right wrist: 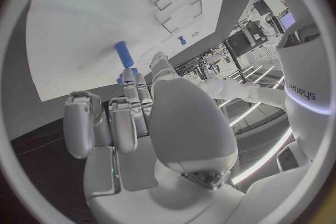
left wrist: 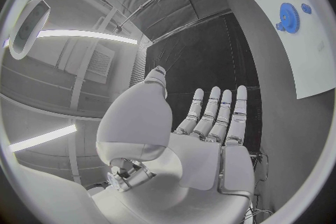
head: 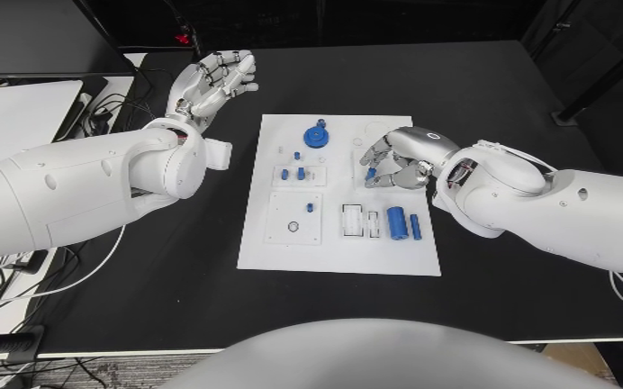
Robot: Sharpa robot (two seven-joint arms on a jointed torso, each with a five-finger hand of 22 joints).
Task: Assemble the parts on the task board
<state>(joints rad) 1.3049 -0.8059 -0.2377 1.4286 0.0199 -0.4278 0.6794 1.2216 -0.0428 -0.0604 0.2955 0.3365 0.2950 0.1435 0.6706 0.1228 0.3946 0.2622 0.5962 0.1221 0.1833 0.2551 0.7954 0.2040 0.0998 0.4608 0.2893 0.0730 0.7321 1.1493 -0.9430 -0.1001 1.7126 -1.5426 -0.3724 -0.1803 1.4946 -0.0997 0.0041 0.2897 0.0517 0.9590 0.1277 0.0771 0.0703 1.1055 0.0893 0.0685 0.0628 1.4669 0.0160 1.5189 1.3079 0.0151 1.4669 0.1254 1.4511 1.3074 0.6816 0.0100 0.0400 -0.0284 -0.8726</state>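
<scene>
From where I sit, my left robot hand (head: 214,81) is off the job — raised over the bare black table (head: 156,254) at the far left, fingers straight and spread, holding nothing. The left wrist view confirms an empty palm.

Moving right, the white task board (head: 340,258) lies in the middle of the table. On it: a blue gear (head: 317,135) standing at the far end, small blue pegs (head: 299,173) in a block just nearer, one tiny peg (head: 311,208) in the near-left block, and two blue cylinders (head: 404,223) lying side by side at the near right.

My right robot hand (head: 396,162) sits over the board's right edge, fingers curled down. A small blue peg (right wrist: 124,54) shows at its fingertips; I judge it not pinched, though the contact itself is hard to make out.

These parts look light, rigid and smooth — likely to slip or roll. I would take a peg by its sides near the top, leaving the lower end free to enter its hole.
</scene>
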